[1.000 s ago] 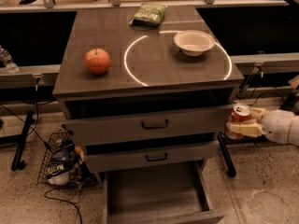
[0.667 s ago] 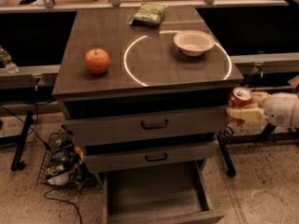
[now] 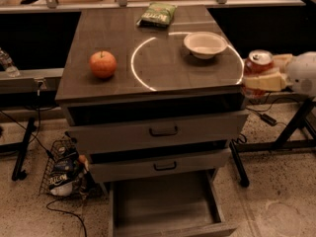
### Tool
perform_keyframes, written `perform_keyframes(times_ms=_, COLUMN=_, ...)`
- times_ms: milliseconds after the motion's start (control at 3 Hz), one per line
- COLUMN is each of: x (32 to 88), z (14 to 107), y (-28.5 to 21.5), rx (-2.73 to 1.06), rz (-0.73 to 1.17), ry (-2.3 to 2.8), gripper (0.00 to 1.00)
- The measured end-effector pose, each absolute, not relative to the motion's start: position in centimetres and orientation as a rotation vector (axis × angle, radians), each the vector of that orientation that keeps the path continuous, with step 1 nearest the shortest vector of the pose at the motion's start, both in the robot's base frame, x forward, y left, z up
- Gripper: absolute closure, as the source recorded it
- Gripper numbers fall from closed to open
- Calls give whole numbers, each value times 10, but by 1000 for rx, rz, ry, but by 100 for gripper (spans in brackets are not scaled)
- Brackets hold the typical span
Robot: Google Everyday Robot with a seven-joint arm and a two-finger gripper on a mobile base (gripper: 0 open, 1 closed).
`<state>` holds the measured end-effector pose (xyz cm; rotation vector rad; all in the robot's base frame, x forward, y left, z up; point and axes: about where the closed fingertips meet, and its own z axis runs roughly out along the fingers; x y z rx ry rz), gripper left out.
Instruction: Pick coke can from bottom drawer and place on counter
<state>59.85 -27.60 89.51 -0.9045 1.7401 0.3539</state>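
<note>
tool (image 3: 264, 72) clamped on can (image 3: 259, 62), just off surface (image 3: 163, 78) right edge, at top height | can upright so it sets down flat | drawer (image 3: 165, 209) below surface open, bare | bowl (image 3: 205, 44) near that edge: place clear of it

Worktop (image 3: 168, 70) marked with a white ring (image 3: 133, 68); laid on it are an apple (image 3: 102, 64) left, bowl (image 3: 205, 44) right, green bag (image 3: 157, 15) at back. Beside its right edge, a can (image 3: 259, 62) is clasped by the tool (image 3: 269, 73).
</note>
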Motion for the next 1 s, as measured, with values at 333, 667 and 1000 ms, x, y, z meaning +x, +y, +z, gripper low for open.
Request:
perform_keyframes(times_ms=333, x=603, z=942, y=-254, rx=-927, rz=327, ry=1703, gripper=100)
perform_keyframes(times_ms=667, x=615, z=952, y=-221, rx=-949, rz=368, ry=1665, gripper=100)
perform_keyframes(times_ms=1000, x=645, z=935, y=-156, rx=-1004, rz=471, ry=1594, gripper=100)
